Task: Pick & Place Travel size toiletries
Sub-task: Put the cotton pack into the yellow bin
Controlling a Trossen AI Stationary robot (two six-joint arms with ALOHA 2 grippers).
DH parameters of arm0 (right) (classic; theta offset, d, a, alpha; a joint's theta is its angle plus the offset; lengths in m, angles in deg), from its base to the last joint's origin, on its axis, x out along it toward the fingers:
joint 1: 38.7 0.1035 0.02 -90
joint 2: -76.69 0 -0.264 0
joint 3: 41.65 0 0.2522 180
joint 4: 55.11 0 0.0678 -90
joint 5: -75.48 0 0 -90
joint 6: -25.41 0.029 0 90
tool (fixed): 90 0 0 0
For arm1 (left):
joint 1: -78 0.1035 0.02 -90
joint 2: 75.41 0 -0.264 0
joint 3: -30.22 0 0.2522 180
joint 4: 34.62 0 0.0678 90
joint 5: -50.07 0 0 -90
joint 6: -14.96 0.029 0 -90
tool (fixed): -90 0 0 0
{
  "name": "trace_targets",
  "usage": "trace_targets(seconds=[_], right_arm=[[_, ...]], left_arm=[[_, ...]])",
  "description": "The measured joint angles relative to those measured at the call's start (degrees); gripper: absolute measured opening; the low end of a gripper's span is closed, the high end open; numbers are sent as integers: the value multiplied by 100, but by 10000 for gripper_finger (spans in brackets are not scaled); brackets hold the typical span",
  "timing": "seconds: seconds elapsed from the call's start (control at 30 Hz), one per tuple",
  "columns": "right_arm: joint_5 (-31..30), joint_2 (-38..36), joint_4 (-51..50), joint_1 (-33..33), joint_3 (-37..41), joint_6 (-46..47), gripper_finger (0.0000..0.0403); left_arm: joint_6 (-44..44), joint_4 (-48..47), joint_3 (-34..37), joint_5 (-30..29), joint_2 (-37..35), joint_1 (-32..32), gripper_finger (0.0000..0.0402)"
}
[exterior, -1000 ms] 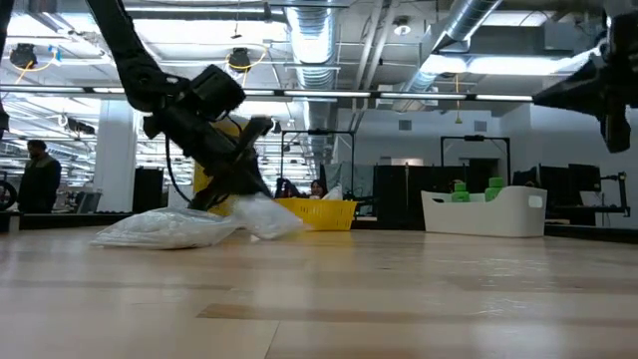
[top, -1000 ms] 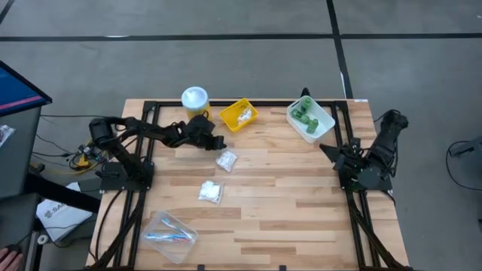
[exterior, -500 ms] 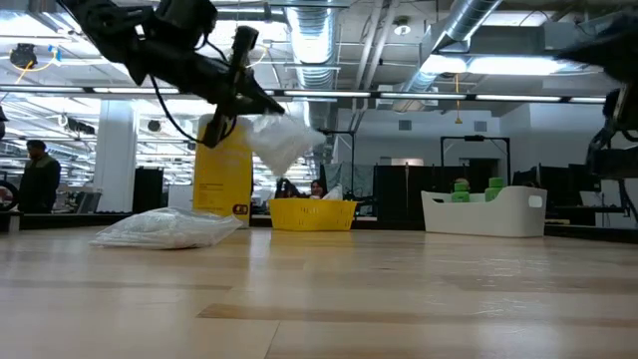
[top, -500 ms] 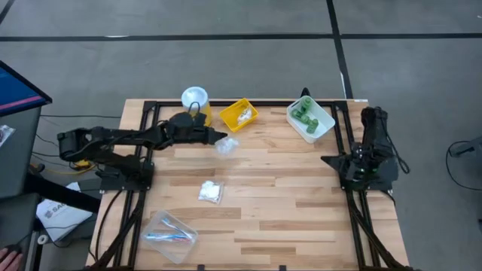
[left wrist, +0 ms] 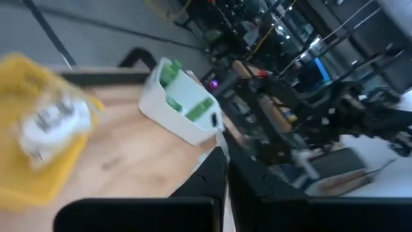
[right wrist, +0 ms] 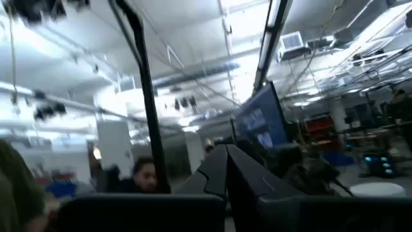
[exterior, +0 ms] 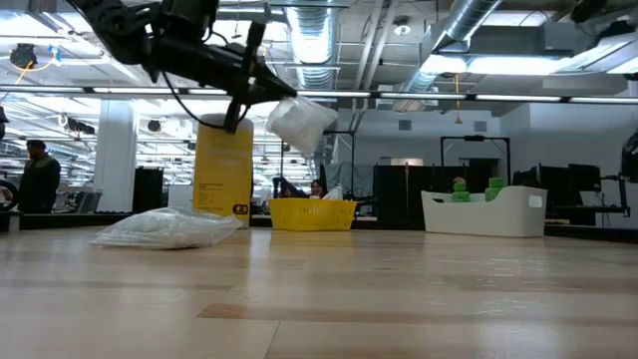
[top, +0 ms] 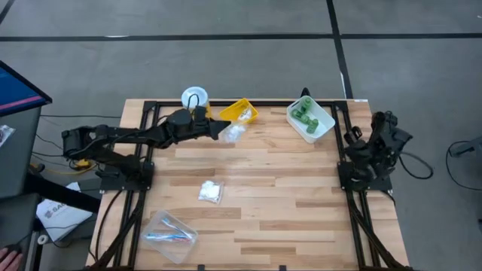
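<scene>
My left gripper [top: 219,131] is shut on a small clear packet of white contents [top: 234,133] and holds it in the air just short of the yellow tray [top: 239,113], which has packets in it. In the low view the packet [exterior: 300,122] hangs high above the wood. A second packet [top: 211,191] lies flat mid-table. A clear plastic bin of toothbrushes [top: 169,234] stands near the front left. Green bottles stand in a white bin [top: 310,119]. My right gripper [right wrist: 225,164] is shut with nothing in it and points up into the room, at the table's right edge. My left gripper pinches the packet's upper edge [exterior: 283,103] between its two fingertips. The fingers come nearly level from the table's left. The packet hangs below and beyond the fingertips, clear of the table and slack. The left wrist view shows a little of it at the fingertips.
A tall yellow jar with a white lid [top: 194,98] stands at the far edge, close beside my left arm. Black frame rails run along the table's left and right sides. Bare wood lies between the lying packet and my right arm [top: 370,148].
My left gripper has risen from the table with the packet, levelled out, and gone toward the far edge and the yellow tray. The packet has come up off the wood and now hangs clear. My right gripper has tipped up and rolled at its place.
</scene>
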Motion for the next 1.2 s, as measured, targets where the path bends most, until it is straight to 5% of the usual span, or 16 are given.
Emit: trace_targets(seconds=[0.23, 0.47, 0.7, 0.87, 1.0, 1.2], right_arm=[[57, 8, -785, -738, 340, 480, 0], [570, 45, -973, -1893, 1299, 2126, 0], [2500, 12, -1635, -3358, 1312, 2742, 0], [3579, 7, -3034, -4407, 1312, 4110, 0], [4630, 6, -3143, -5109, 1323, 4119, 0], [5419, 10, -3215, -5912, 1325, 4112, 0]], left_arm=[[1370, 115, -540, -544, 561, 61, 0], [1627, 268, -925, -669, 1159, 169, 0], [2057, 356, -1011, -782, 1552, 296, 0], [2374, 544, -1009, -773, 1589, 597, 0], [2515, 808, -1011, -789, 1588, 887, 0], [2619, 798, -1009, -665, 1626, 904, 0]])
